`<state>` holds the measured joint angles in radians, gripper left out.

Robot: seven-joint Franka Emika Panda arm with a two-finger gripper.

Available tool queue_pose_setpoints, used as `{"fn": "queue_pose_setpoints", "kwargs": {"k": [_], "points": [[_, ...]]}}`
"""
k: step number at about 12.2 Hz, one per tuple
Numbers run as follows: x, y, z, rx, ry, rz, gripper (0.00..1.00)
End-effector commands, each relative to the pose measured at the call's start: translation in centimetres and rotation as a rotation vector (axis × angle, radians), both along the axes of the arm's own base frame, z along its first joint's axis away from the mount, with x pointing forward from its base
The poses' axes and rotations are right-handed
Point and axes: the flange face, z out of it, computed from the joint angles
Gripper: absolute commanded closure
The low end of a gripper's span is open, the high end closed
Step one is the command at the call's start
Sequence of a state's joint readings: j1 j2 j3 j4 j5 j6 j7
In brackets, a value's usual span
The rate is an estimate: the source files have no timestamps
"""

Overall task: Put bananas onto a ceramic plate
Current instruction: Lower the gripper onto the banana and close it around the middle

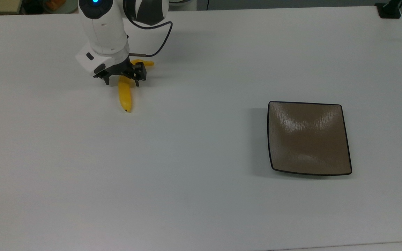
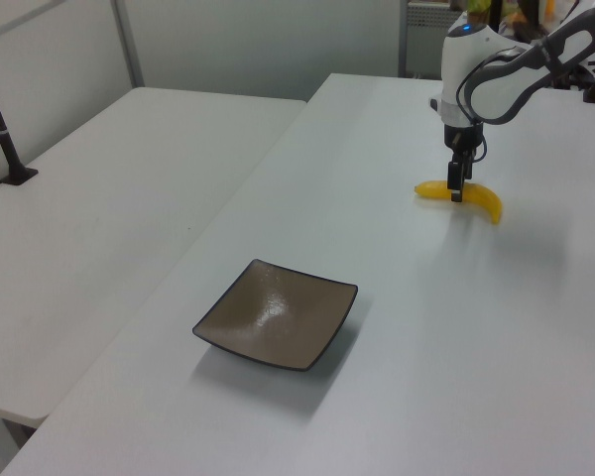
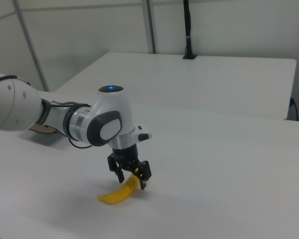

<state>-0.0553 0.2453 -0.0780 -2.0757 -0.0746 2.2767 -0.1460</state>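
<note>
On the white worktop [image 1: 194,146], the square brown ceramic plate [image 1: 309,138] sits nearest the top view's lower edge, toward the top view's right, with nothing on it. In the left view the plate [image 2: 277,313] lies in the foreground and its whole thin dark rim shows.

Farther up and well apart from the plate, toward the top view's left, lies the yellow banana [image 1: 125,97] flat on the worktop. Its dark tip points down the top view; its middle is covered by the arm's wrist, and the stem end shows again past the wrist on the top view's right. In the left view the banana [image 2: 484,200] shows on both sides of the black fingers, and in the right view the banana [image 3: 115,195] has its lower part free while the upper part is hidden behind the fingers.

The gripper [image 1: 121,83] is down at the banana with its jaws spread, one finger on each side of the fruit. Whether the fingers touch the peel cannot be told. In the right view the gripper [image 3: 131,180] stands likewise astride.
</note>
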Motion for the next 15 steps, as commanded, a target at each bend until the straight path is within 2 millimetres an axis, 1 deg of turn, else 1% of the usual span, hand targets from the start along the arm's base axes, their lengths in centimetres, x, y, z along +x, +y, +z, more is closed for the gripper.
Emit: {"fn": "queue_pose_setpoints", "kwargs": {"k": [1,2,3,4,7,9,11,13,15], "points": [[-0.1,-0.1,0.0,-0.011,-0.015,0.048,0.33],[-0.1,-0.1,-0.1,-0.011,-0.013,0.05,0.37],[-0.1,-0.3,-0.1,-0.01,-0.013,0.047,0.45],[-0.2,-0.4,-0.1,-0.01,-0.013,0.045,0.56],[-0.2,-0.3,0.1,-0.01,-0.009,0.046,0.84],[-0.1,-0.4,0.3,-0.009,-0.009,0.042,0.92],[-0.1,-0.3,1.2,-0.01,-0.02,0.041,0.93],[0.8,0.3,4.3,-0.009,-0.008,0.046,0.93],[1.7,1.5,7.6,0.001,-0.001,0.046,0.93]]}}
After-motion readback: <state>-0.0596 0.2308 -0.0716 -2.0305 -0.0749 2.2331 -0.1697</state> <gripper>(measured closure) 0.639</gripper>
